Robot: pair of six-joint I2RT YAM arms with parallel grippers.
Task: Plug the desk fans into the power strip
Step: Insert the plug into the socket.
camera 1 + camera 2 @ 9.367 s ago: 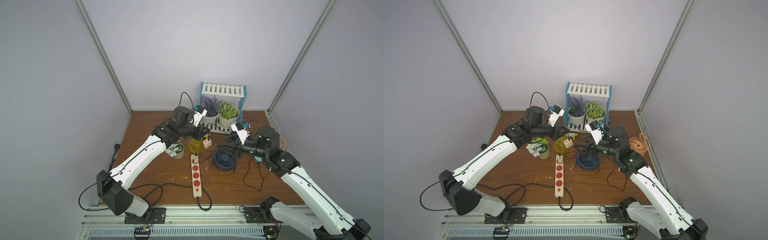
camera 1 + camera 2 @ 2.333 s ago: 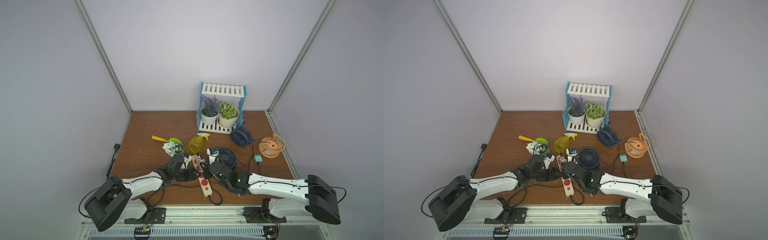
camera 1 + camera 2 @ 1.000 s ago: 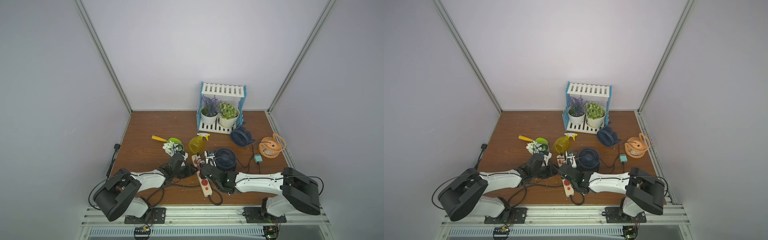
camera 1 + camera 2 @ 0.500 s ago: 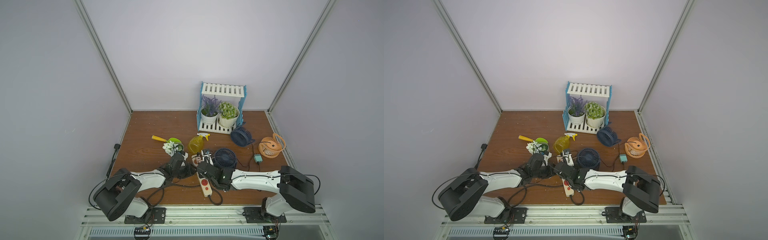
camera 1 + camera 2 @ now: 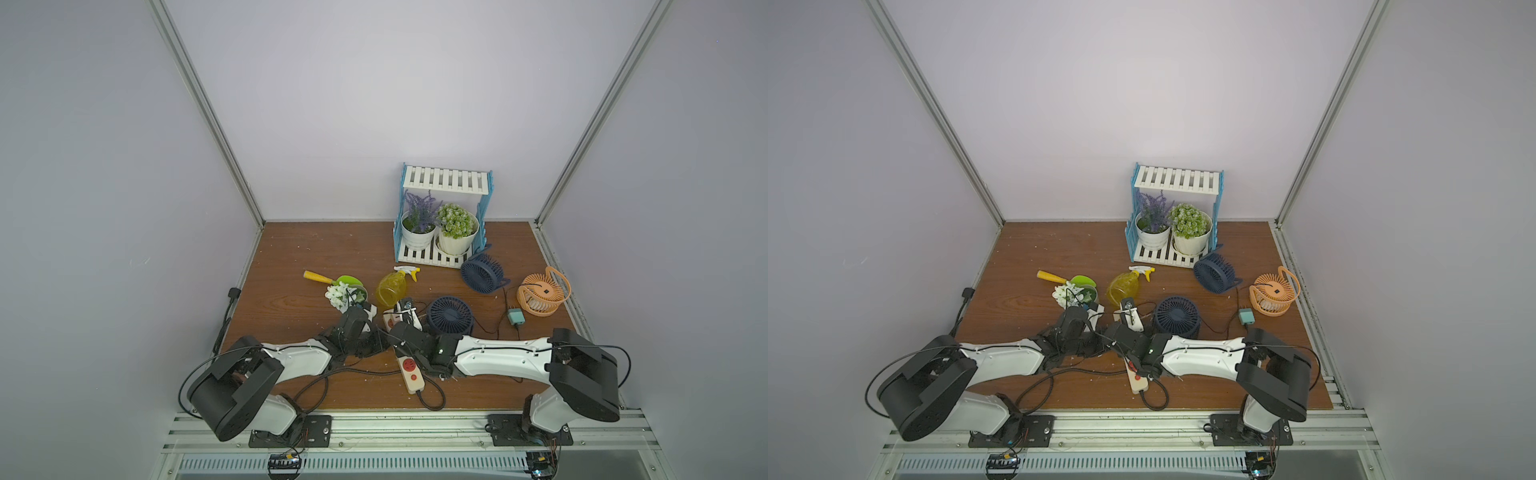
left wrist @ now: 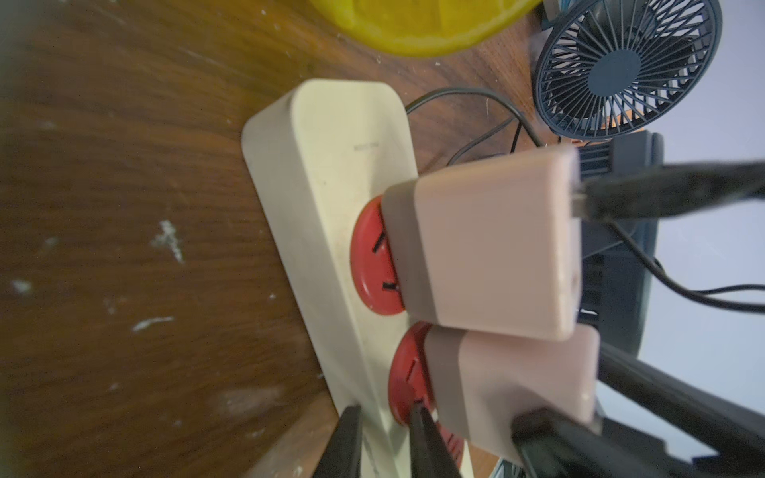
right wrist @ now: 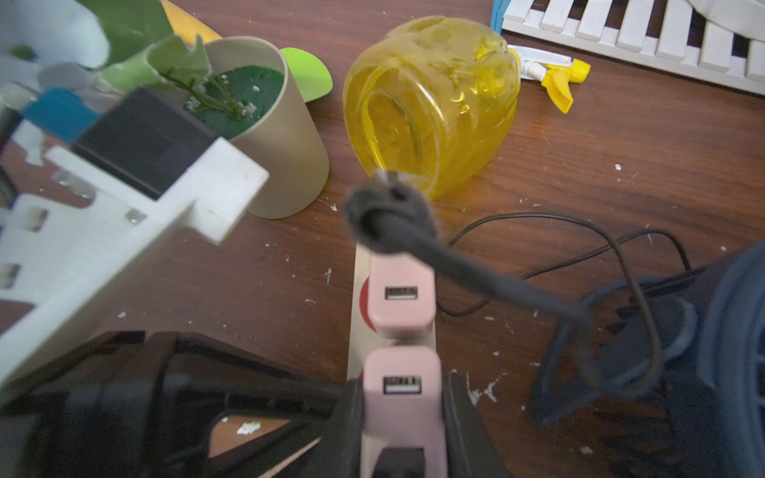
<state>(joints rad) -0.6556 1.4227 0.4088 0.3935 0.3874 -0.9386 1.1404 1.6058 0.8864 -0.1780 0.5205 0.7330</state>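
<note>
The cream power strip [image 5: 409, 375] [image 5: 1137, 381] [image 6: 331, 165] lies near the table's front, and two pink adapters stand in its red sockets. My right gripper [image 7: 403, 397] is shut on the nearer pink adapter [image 7: 402, 364], one finger on each side. A black USB plug [image 6: 645, 194] sits in the farther pink adapter [image 6: 488, 244]. My left gripper [image 6: 383, 414] pinches the strip's long edge, one finger on its side wall and one on its top beside a socket. The navy desk fan [image 5: 450, 314] [image 5: 1177, 318] stands just right of the strip, its thin black cord [image 7: 579, 219] looping on the wood.
A yellow spray bottle [image 5: 391, 286] [image 7: 430, 103] and a beige flower pot [image 5: 345, 296] [image 7: 285, 157] lie just beyond the strip. Farther back stand a plant shelf [image 5: 442, 183], a second navy fan [image 5: 482, 274], an orange fan [image 5: 542, 291] and a teal adapter [image 5: 515, 318]. The strip's thick cord [image 5: 432, 401] loops at the front edge.
My right arm has stretched a little further left over the strip toward the yellow bottle. The left fingers have narrowed slightly on the strip's edge; that arm has hardly moved.
</note>
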